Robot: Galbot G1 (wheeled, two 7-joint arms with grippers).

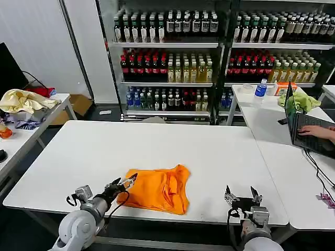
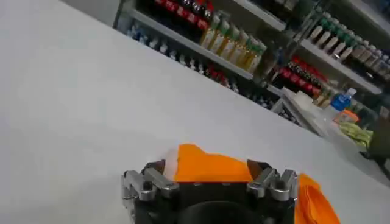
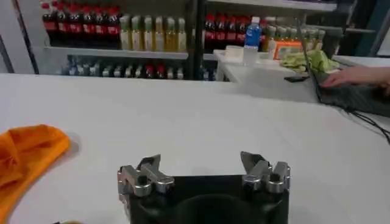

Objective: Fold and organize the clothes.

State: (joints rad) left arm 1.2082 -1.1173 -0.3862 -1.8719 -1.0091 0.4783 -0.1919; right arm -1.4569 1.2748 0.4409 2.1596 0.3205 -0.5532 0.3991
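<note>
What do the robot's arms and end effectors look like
Both arms have rounded light-grey shells. Each ends in a black body carrying two silver metal finger mounts with dark tips. The left end effector has a black cable looping beside its wrist and dark fingertips; the right end effector looks the same.

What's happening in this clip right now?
A two-armed robot is working on a bright orange soft-fabric T-shirt lying crumpled near the front edge of a white table. The left pincer is at the shirt's edge, its open fingers above the fabric. The right pincer waits open beside it, apart from the shirt.
</note>
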